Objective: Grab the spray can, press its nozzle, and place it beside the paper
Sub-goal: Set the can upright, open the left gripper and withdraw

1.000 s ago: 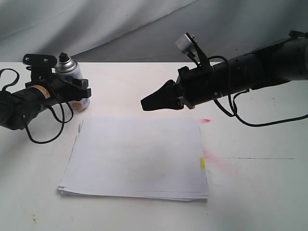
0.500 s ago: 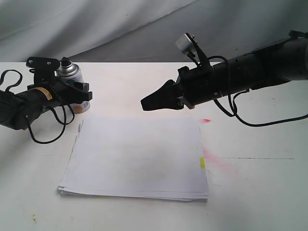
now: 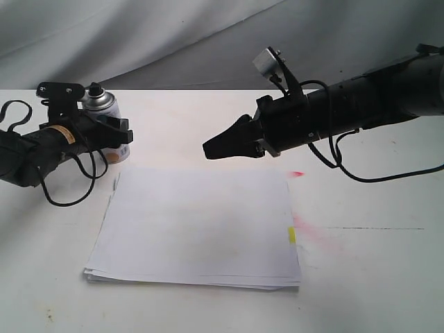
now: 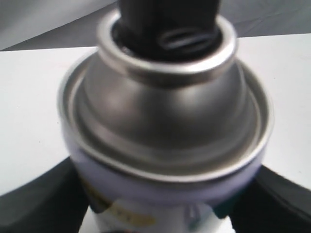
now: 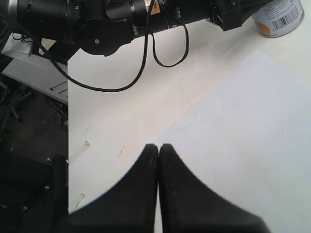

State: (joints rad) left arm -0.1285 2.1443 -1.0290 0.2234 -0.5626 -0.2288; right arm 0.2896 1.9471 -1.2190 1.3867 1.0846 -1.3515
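Seemingly light and rigid, the spray can [image 3: 100, 104] is a smooth round metal cylinder that could slip or twist in a loose grip, and it is tall and narrow enough to tip. The sound place to hold it is the labelled body below the silver dome, leaving the black nozzle [image 3: 92, 88] free on top. It stands upright near the back left corner of the bench [image 3: 368, 277], just beyond the far left corner of the paper [image 3: 198, 225]; whether its base rests fully on the bench I cannot tell. The left hand [image 3: 114, 135] is clamped on that body, its dark fingers [image 4: 39, 199] lying against both sides. The right hand [image 3: 211, 148] hovers over the paper's far edge, tips pressed together and empty. The back edge runs close behind the can, while open bench lies right of the paper and towards the front.
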